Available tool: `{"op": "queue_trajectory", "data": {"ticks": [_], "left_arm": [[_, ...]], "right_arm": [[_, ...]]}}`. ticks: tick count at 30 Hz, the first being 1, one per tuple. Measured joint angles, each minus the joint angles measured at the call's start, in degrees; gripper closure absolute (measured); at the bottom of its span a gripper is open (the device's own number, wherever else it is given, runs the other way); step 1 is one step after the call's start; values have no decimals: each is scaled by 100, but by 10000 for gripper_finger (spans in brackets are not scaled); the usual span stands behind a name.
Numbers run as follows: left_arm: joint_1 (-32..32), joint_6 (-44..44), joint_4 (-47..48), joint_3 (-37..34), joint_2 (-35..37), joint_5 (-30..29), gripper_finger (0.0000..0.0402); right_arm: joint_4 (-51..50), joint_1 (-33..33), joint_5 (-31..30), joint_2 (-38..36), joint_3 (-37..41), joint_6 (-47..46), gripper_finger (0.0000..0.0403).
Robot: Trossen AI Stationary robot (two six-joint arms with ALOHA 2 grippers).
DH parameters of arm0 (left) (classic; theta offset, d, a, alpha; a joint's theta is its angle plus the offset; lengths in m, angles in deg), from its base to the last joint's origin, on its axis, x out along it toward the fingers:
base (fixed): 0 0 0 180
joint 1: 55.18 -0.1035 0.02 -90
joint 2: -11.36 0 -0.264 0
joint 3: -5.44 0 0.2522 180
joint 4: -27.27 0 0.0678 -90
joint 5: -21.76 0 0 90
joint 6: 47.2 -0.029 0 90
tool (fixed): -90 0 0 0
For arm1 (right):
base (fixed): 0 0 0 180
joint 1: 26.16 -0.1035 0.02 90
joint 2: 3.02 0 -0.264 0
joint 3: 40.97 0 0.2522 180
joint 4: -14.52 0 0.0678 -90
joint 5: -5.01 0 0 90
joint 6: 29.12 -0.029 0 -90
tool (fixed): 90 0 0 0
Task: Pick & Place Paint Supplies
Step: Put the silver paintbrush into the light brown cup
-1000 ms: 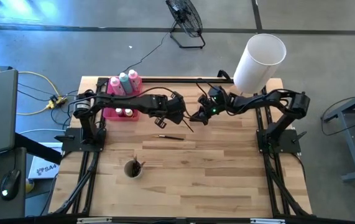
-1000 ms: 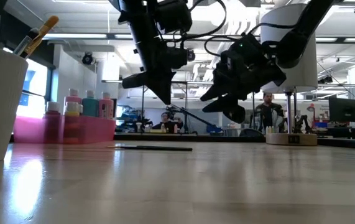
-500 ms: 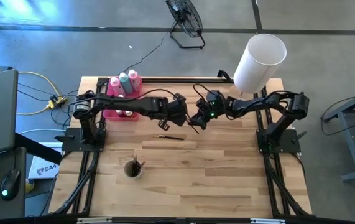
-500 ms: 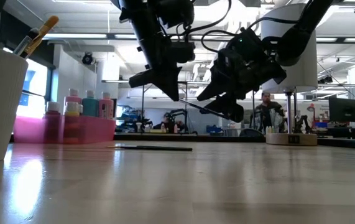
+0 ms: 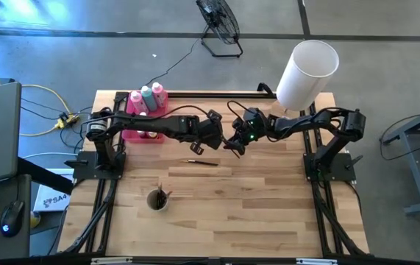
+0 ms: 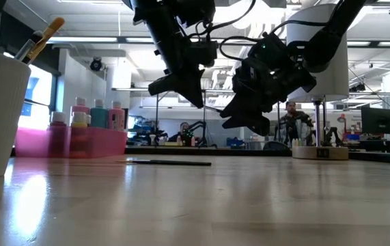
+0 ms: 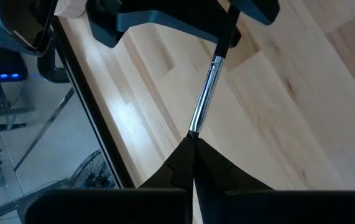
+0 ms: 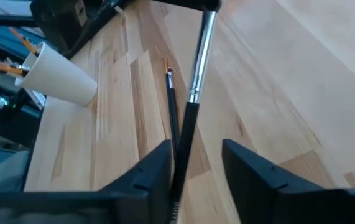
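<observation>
Fingers of left gripper [image 7: 193, 144] pinched brush [image 7: 205, 102] tip; brush ran straight between spread right gripper [image 8: 196, 163] fingers, above desk [image 5: 268, 206] middle.

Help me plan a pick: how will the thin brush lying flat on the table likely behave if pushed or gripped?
The brush on the table looks slender with a round handle, so a sideways push would probably roll it. Lying flat on the wood, it likely leaves little to grip. It seems light and stiff, so it may skid.

A robotics lab: beyond the wooden table [image 5: 224, 206] stretch open-plan workstations with monitors [image 6: 378, 121], seated people [image 6: 291, 123], and ceiling strip lights [image 6: 85, 39].
</observation>
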Motion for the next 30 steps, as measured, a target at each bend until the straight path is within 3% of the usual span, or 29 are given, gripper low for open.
{"op": "queue_trajectory", "data": {"ticks": [8,18,23,28,30], "left_arm": [[1,258,205,0,2,47,401],[-2,950,238,2,5,-238,392],[-2,1258,216,2,4,-364,340],[-77,1487,142,2,68,-1321,287],[-226,1700,302,2,182,-1320,281]], "right_arm": [[-40,7,19,0,1,575,387],[-185,0,531,0,1,845,392],[-270,0,551,-2,1,847,392],[-261,0,519,-2,1,845,392],[-238,0,507,-2,1,834,392]]}}
